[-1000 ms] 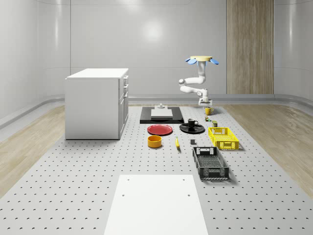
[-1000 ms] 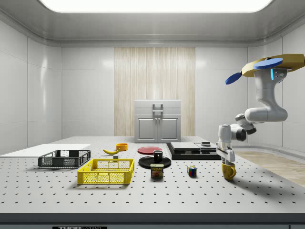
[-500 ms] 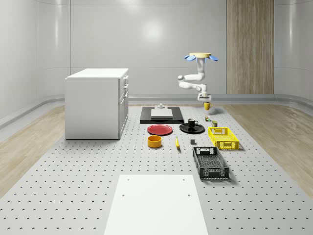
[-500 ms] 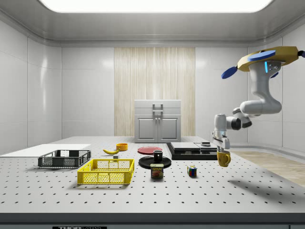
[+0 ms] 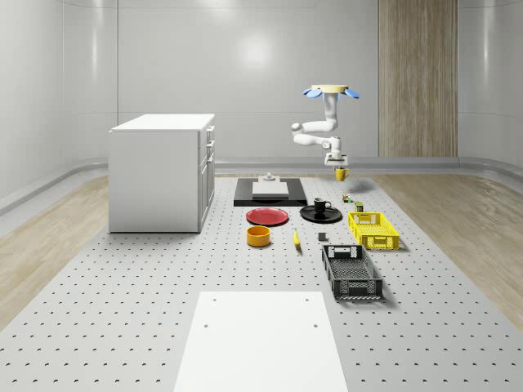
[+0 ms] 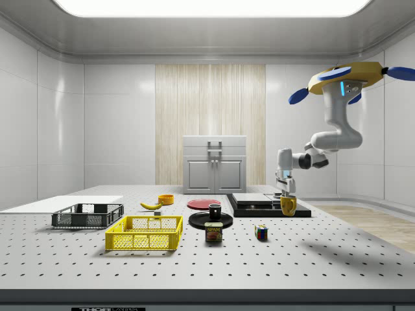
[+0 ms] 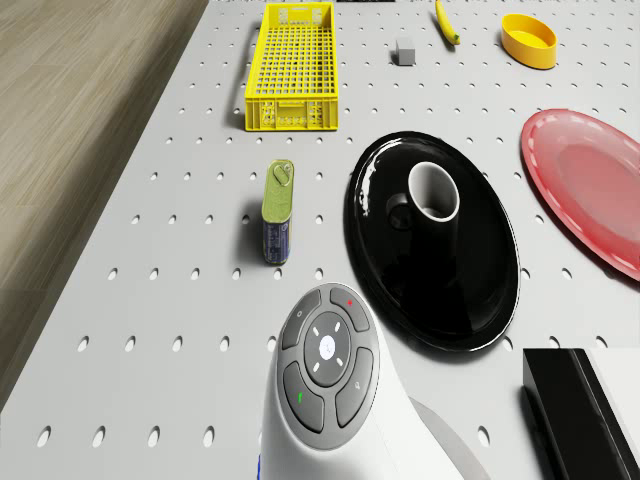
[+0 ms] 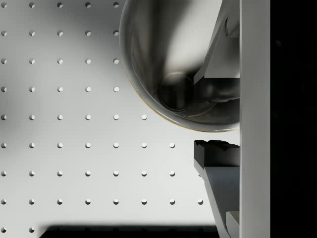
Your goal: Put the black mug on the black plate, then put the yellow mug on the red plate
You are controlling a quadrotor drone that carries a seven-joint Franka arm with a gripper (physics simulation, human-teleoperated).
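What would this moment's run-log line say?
drone: airborne near table's far end | gripper: shut on yellow mug, lifted off table | black mug: on black plate | red plate: bare

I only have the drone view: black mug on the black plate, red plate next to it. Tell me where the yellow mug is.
Observer: The hand grips the yellow mug by its rim, lifted off the table.
Operator: Place it against the plates.
Observer: In the whole-scene view it hangs beyond the black plate and to its right; the red plate lies on that plate's left.
Operator: Give me the drone's position.
Observer: The drone hovers high above the table, and its arm bends down to the mug.
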